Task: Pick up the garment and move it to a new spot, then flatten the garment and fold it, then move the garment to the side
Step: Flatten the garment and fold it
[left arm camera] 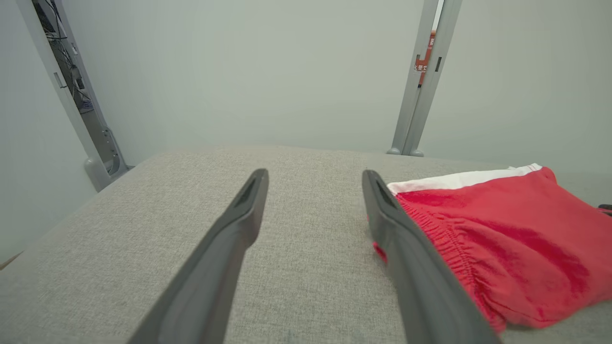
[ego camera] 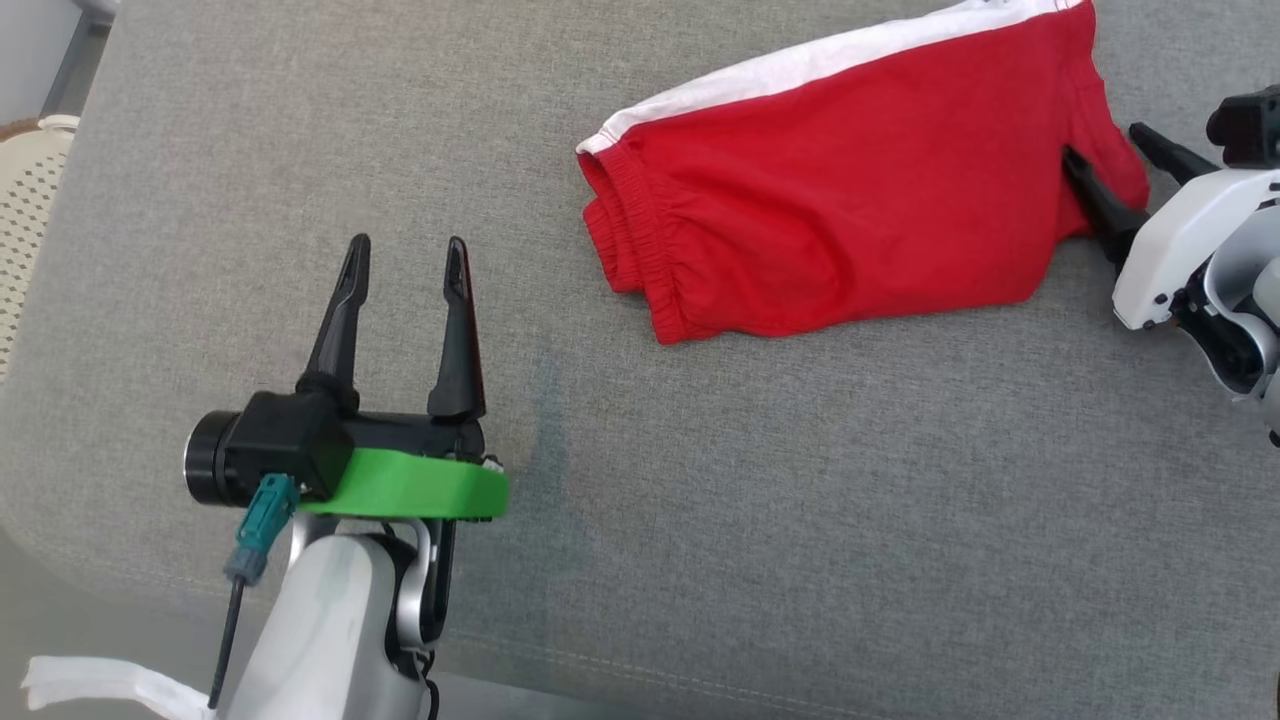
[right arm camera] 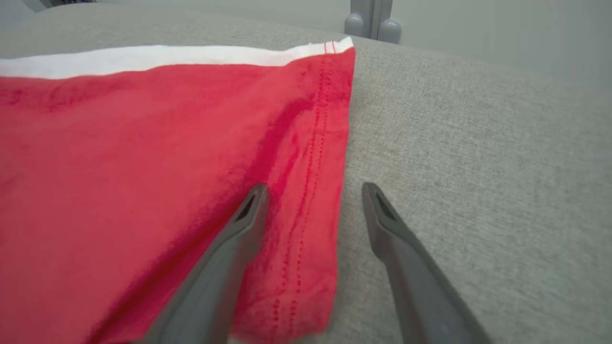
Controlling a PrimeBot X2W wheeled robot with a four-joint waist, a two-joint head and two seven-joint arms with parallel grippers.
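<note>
Head view, I am watching the red garment (ego camera: 860,190) lying upper right on the grey cushion (ego camera: 700,500), left gripper (ego camera: 407,243) spread, empty, well apart, left wrist view, garment lying rightward, right wrist view, right gripper (right arm camera: 315,186) spread, straddling the hem (right arm camera: 330,143), gripping nothing.

The head view's top edge crops the garment (ego camera: 850,200); its right edge crops the right end effector (ego camera: 1100,141).
</note>
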